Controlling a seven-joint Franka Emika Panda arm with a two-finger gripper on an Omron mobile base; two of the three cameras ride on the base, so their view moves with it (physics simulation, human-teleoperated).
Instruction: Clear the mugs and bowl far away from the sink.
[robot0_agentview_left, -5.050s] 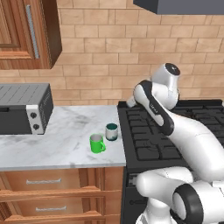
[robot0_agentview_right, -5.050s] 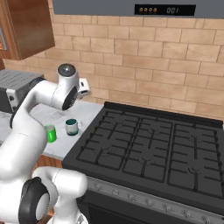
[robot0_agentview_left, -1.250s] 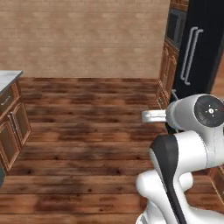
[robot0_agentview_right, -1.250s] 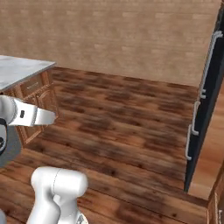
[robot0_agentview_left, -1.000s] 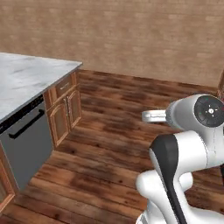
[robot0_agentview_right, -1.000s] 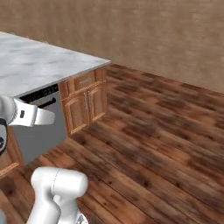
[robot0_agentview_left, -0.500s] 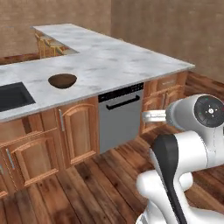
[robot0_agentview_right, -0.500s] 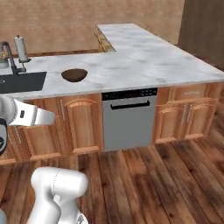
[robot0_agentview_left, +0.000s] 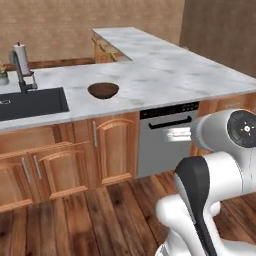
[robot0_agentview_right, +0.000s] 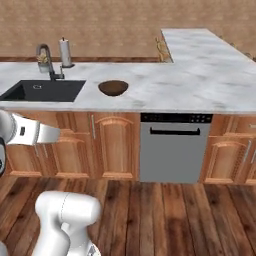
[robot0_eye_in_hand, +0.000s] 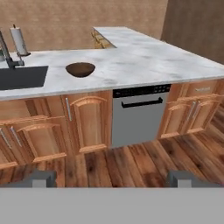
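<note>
Brick wall (robot0_agentview_right: 125, 20) at 12 o'clock, L-shaped marble worktop (robot0_agentview_right: 200, 85) on wood cabinets (robot0_agentview_right: 112, 145), steel dishwasher (robot0_agentview_right: 172, 147) at centre, plank floor (robot0_agentview_right: 165, 220) at 6 o'clock.

A grey-white marble counter (robot0_agentview_right: 210, 80) carries the brown bowl (robot0_agentview_right: 113, 87), just beside the sunken black sink (robot0_agentview_right: 42, 90).

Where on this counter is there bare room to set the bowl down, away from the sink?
Free: the marble right of the bowl, above the dishwasher, and the whole far arm of the counter. Crowded: behind the sink, where faucet and paper towel roll stand.
</note>
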